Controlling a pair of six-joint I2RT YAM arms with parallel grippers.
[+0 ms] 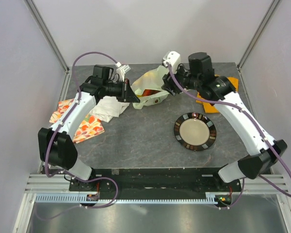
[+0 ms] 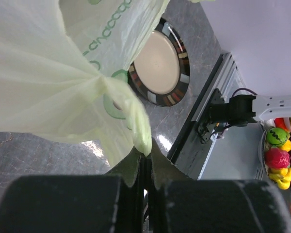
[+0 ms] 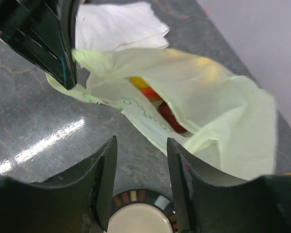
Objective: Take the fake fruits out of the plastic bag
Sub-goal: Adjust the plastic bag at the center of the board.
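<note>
The pale green plastic bag [image 1: 150, 87] lies at the back of the table with its mouth held up. My left gripper [image 1: 132, 95] is shut on a gathered edge of the bag [image 2: 141, 138], the film pinched between its fingertips. Inside the bag's opening [image 3: 208, 111] I see fake fruits: a yellow piece [image 3: 138, 82] and a red piece [image 3: 172, 119], also visible from above as red fruit [image 1: 148, 92]. My right gripper [image 3: 140, 141] hangs open just in front of the mouth, nothing between its fingers; from above the right gripper [image 1: 168, 88] sits at the bag's right side.
A round plate [image 1: 194, 131] with a dark patterned rim lies in front of the bag. A white cloth [image 1: 109, 107] and a fruit-print cloth [image 1: 82, 124] lie on the left, an orange cloth [image 1: 213, 104] under the right arm. Glossy fruits [image 2: 279, 160] show beyond the table rail.
</note>
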